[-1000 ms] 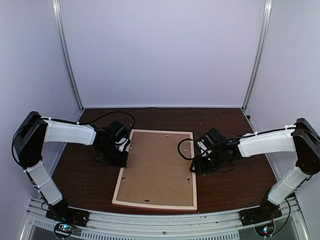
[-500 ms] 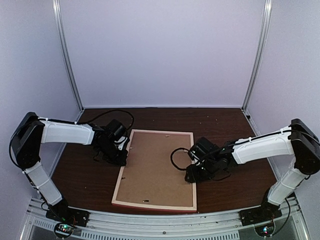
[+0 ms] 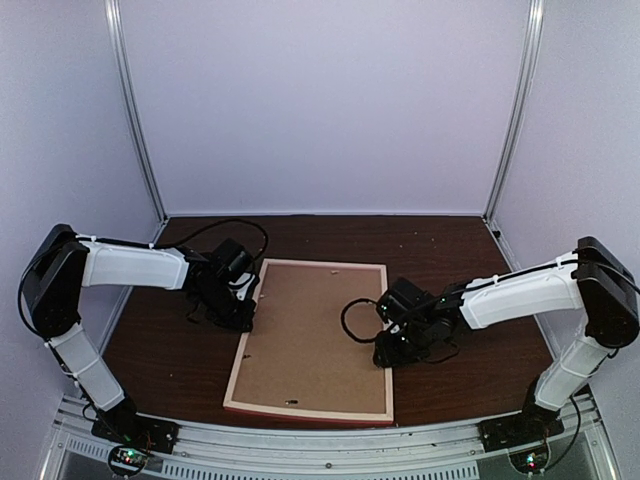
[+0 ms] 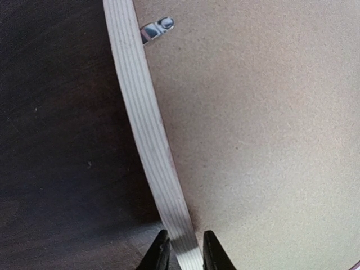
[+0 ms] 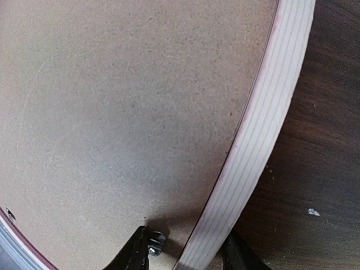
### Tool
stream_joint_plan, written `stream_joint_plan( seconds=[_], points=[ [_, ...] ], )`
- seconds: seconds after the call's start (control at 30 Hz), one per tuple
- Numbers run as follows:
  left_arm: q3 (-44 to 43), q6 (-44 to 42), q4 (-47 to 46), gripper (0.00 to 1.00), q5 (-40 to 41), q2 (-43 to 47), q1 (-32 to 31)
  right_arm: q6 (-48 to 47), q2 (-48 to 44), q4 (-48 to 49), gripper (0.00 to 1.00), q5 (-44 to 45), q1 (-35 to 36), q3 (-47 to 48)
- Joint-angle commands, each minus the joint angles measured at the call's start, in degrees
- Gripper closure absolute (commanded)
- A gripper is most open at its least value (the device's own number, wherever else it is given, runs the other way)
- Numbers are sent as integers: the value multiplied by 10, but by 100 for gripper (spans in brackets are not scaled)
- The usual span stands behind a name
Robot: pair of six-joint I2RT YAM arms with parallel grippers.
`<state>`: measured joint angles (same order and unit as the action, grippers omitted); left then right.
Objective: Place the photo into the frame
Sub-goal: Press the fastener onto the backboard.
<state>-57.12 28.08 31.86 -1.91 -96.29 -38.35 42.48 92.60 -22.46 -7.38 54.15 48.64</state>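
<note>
Pinching a pale ribbed-wood rail of the frame [image 4: 143,135] is our left gripper [image 4: 184,241]. Our right gripper [image 5: 188,243], slid nearer, straddles the opposite rail, spread.

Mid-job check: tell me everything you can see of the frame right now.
The frame is a large thin rectangle lying face down on the table. It has pale striped wood sides and a pink edge nearest the bases. A brown backing board fills it, with small metal clips at its edge. The left hand pinches its left rail; the right hand straddles the right rail, open.
</note>
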Motion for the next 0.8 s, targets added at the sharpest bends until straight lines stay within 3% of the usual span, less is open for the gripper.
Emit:
stream_joint_plan(
  seconds=[0.0,0.5,0.77],
  points=[
    [0,5,3,77,1,12,-1,1,14,-16,58,23,4,14],
    [3,6,3,77,2,20,-1,4,17,-14,69,-16,-19,1],
    [3,7,3,77,2,21,-1,-14,18,-33,64,-26,-26,15]
  ],
)
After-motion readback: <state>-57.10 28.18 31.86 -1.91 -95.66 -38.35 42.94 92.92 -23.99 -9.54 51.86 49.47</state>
